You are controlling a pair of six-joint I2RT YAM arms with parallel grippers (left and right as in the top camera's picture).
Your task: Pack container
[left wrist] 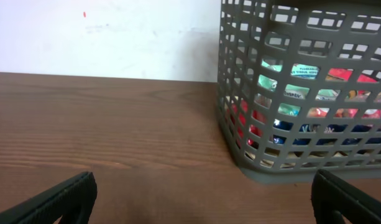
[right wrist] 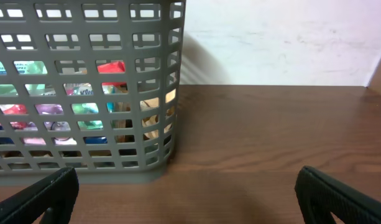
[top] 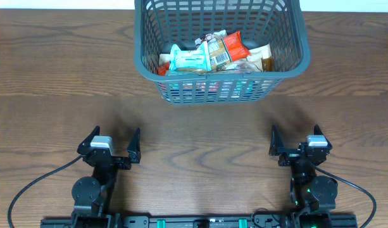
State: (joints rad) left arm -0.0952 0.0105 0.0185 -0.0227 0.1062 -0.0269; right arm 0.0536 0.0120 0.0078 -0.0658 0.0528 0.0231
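- The container (top: 181, 92) stands on the table (top: 54, 76) at its far middle, with snack packs (top: 209, 54) inside it in teal, orange and red wrappers.
- Left gripper (top: 116, 136) — well short of the container, off its left corner, jaws spread wide, holding nothing.
- Right gripper (top: 295, 136) — well short of the container's right corner, equally wide, empty.

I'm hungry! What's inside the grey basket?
The basket holds a pile of snack packs: a light blue pack and an orange pack lie on top, a tan pack beside them. More colours show through the slots, but the packs underneath are covered.
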